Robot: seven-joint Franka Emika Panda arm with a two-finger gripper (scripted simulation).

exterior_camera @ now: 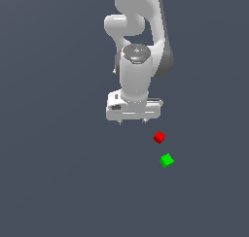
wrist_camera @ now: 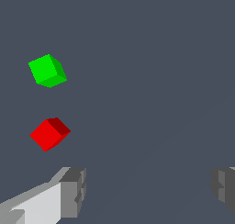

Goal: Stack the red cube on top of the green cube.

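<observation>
White Panda arm (exterior_camera: 138, 42) is hanging down over the flat dark grey floor (exterior_camera: 53, 182), taking up the upper-middle of the exterior view. Gripper (exterior_camera: 132, 121) is pointing straight down, fingers (wrist_camera: 73, 191) spread wide w/ nothing btwn them; wrist view is showing one grey pad at each side and bare floor in the gap. Red cube (exterior_camera: 159, 137) is sitting on the floor just off to the exterior view's right of the gripper, not under it: tiny, plain, bright red, unmarked, turned corner-on, one face darker in shade. Green cube (exterior_camera: 167, 160) is lying near it, apart, not touching, same size, bright green, also rotated. Both are resting flat, neither stacked.
</observation>
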